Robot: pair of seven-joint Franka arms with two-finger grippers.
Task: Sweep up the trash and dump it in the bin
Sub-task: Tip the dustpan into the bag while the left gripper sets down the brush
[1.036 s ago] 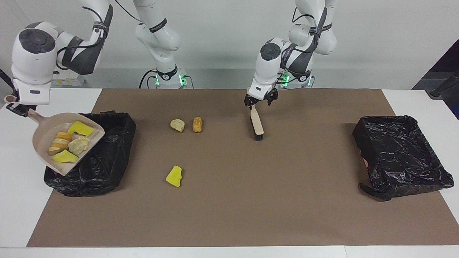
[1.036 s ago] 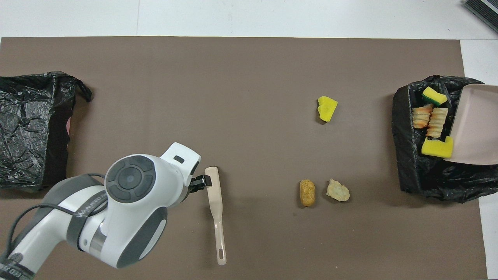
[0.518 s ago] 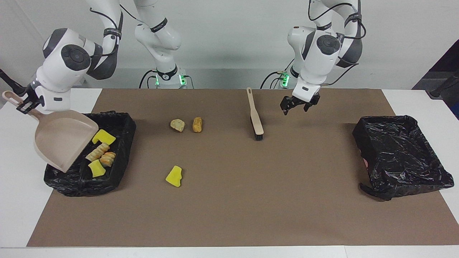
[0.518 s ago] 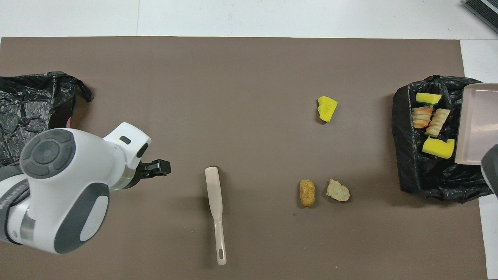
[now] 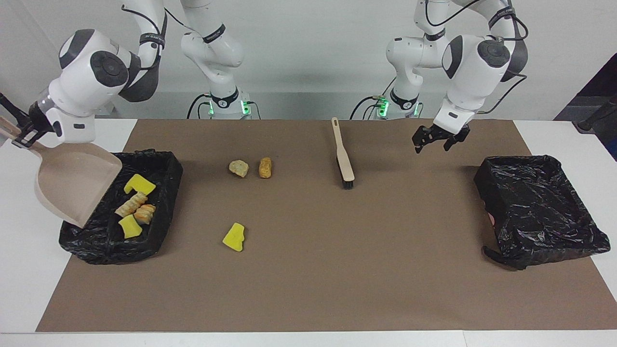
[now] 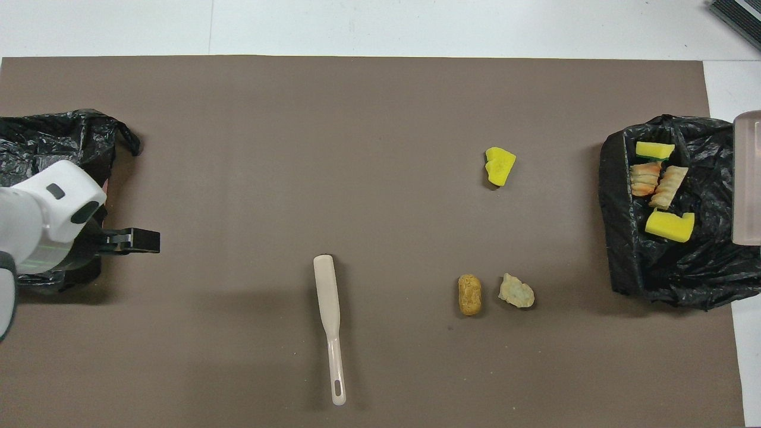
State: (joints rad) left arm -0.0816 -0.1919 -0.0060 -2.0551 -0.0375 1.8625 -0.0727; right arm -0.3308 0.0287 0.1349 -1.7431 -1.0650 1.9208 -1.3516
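Observation:
Several pieces of trash [image 5: 134,205] [image 6: 659,189] lie in the black-lined bin [image 5: 169,176] [image 6: 615,202] at the right arm's end. My right gripper [image 5: 23,133] is shut on the handle of the beige dustpan [image 5: 72,185] [image 6: 748,178], which hangs tilted and empty over that bin's outer edge. On the mat lie a yellow sponge chunk [image 5: 234,237] [image 6: 499,166], a tan lump [image 5: 238,168] [image 6: 516,290] and an orange-brown lump [image 5: 265,167] [image 6: 469,294]. The brush [image 5: 343,156] [image 6: 329,315] lies loose mid-table. My left gripper [image 5: 431,145] [image 6: 145,240] hangs open and empty.
A second black-lined bin [image 5: 540,202] [image 6: 41,148] stands at the left arm's end of the brown mat; my left gripper hovers over the mat beside it. White table borders the mat at both ends.
The dustpan tipped and its trash slid into the bin, then the pan drew back outward. My left gripper left the brush and swung toward the left arm's end.

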